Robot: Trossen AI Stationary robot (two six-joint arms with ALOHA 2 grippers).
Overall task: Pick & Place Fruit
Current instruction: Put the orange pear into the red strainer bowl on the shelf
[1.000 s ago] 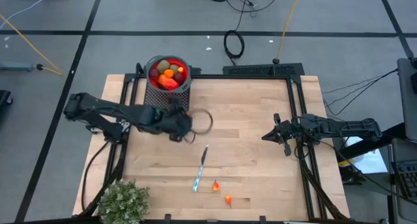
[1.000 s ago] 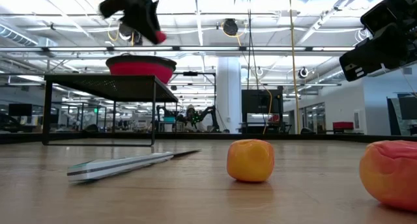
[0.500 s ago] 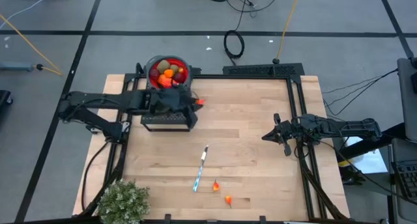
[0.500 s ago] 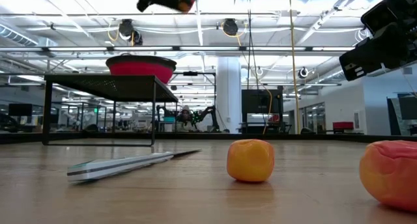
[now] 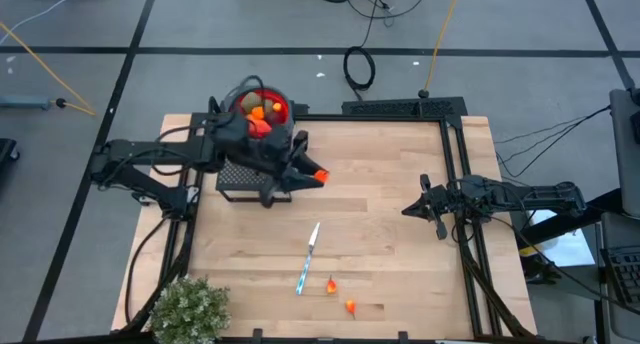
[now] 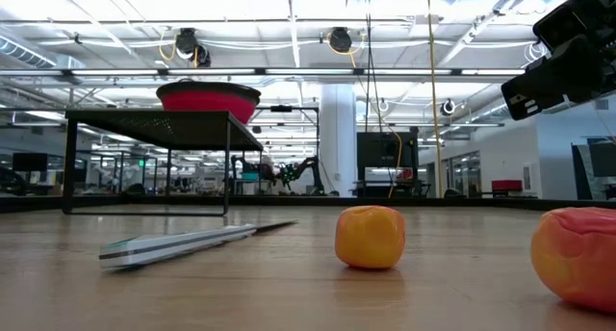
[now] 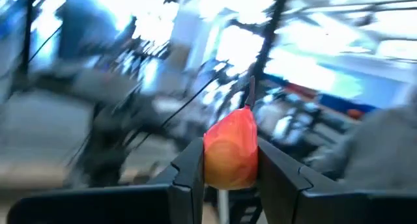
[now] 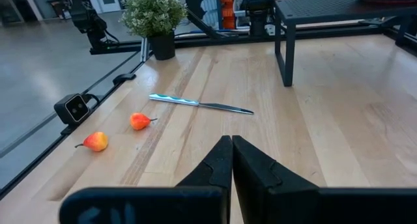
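Observation:
My left gripper (image 5: 313, 174) is high above the table, just right of the black wire stand (image 5: 240, 179), and is shut on a small orange-red fruit (image 7: 229, 152). A red bowl (image 5: 281, 106) holding several fruits stands on the stand's far end. Two small orange-red fruits (image 5: 331, 284) (image 5: 351, 306) lie on the table near its front edge, seen close in the low view (image 6: 371, 237) (image 6: 577, 256). My right gripper (image 5: 408, 210) hovers shut near the table's right side. My left gripper pinches the orange-red fruit by its two opposite sides (image 7: 212, 164) between its two fingers (image 7: 190, 175). The fingers lie about level and point toward the table's right. The fruit (image 5: 320, 175) sits at their free ends, lifted clear, high over the table.
A knife (image 5: 308, 256) lies on the table's middle front, its blade toward the far edge. A bushy potted plant (image 5: 190, 309) stands at the near left corner. Black frame rails (image 5: 465, 244) run along the table's sides. Bare wood lies between the stand and my right gripper.
My left gripper has risen with the fruit, out of the top of the low view. It has tipped from pointing down to about level and rolled, and has shifted a little toward the table's right. The fruit stays in its fingers.

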